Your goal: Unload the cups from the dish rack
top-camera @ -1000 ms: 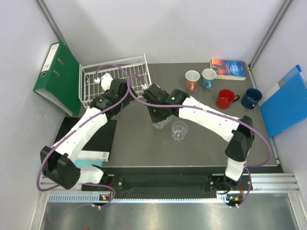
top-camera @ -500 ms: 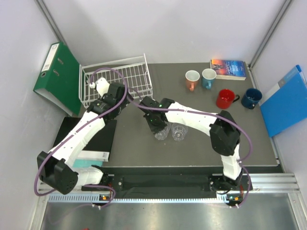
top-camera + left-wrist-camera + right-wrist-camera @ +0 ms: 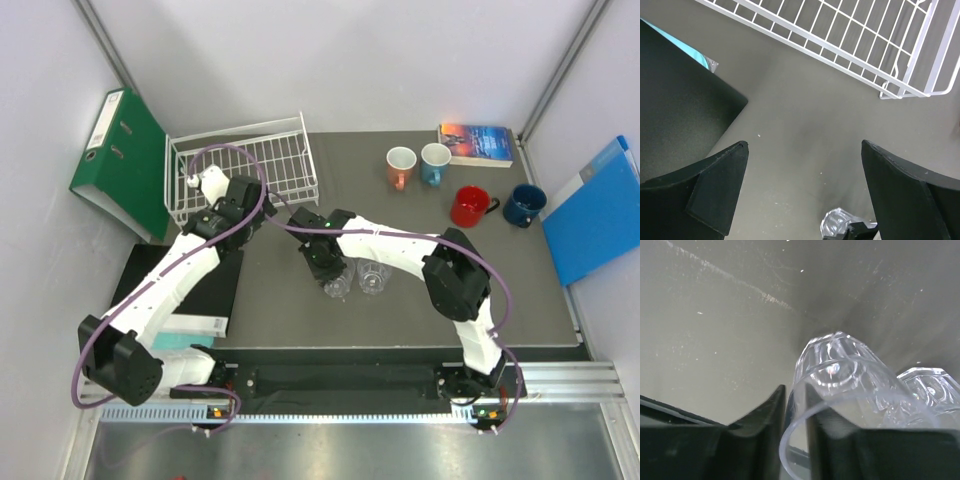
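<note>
The white wire dish rack [image 3: 240, 165] stands at the back left with no cups in it; its near corner shows in the left wrist view [image 3: 850, 47]. My right gripper [image 3: 322, 262] is opening at the rim wall of a clear glass tumbler [image 3: 337, 286], releasing it [image 3: 795, 401] with the tumbler [image 3: 840, 370] upright on the table. A second tumbler [image 3: 373, 277] [image 3: 932, 385] stands right beside it. Orange [image 3: 400, 163], light blue [image 3: 435, 160], red [image 3: 468, 207] and dark blue [image 3: 522, 205] mugs stand at the back right. My left gripper [image 3: 232, 203] [image 3: 802, 185] is open and empty by the rack's near edge.
A green binder [image 3: 125, 160] leans left of the rack. A black notebook [image 3: 190, 285] [image 3: 675, 105] lies at the left front. A book [image 3: 477, 143] lies at the back right and a blue folder [image 3: 595, 210] at the right edge.
My right gripper has carried the tumbler forward and down, next to the second tumbler. My left gripper has barely moved, still by the rack's near edge.
</note>
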{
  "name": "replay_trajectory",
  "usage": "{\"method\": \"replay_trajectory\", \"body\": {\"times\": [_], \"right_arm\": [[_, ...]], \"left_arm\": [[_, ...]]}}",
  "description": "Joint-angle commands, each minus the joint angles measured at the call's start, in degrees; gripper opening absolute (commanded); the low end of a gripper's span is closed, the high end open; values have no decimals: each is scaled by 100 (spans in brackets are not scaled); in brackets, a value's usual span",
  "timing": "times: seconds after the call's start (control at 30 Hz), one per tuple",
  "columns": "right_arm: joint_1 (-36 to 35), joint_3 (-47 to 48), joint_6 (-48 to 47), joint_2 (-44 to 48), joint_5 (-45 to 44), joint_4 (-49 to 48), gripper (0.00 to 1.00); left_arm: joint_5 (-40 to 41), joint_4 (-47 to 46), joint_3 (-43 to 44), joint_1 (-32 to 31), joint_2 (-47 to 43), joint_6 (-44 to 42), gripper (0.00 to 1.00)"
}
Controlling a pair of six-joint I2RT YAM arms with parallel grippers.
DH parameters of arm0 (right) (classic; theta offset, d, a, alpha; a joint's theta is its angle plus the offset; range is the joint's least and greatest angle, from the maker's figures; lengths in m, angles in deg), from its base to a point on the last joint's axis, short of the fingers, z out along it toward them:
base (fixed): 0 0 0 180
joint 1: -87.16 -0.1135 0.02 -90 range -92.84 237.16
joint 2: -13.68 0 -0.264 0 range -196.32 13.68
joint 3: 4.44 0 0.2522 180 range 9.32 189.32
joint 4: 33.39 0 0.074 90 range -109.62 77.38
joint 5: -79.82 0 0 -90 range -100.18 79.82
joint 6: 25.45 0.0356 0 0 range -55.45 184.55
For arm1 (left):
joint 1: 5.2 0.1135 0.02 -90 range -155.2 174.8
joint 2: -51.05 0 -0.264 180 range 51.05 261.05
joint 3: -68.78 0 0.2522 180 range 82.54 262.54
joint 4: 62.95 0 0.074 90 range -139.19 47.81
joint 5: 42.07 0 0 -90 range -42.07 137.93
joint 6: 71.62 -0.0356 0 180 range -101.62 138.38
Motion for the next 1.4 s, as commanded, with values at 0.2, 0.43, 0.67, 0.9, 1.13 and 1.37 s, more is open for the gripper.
{"method": "replay_trajectory", "body": {"times": [0.2,0.43,0.67,0.9,1.13,1.37], "right_arm": [[-2,62,-112,363,-53,-154,45],[6,1114,-146,706,-502,197,51],[182,2811,-409,838,-967,1006,53],[1042,2168,-824,2249,-2216,840,56],[1650,-550,-1569,4281,-3780,-872,61],[1641,-2775,-2484,6013,-3983,-3377,87]], "left_arm": [[-87,-121,-19,-6,-127,17,99],[-96,-199,-80,-6,-259,17,99],[-175,-235,-142,-6,-286,9,99],[-324,-340,-151,-6,-207,-675,99],[-132,125,191,-15,285,-1608,99],[-508,73,192,-6,373,-1995,99]]}}
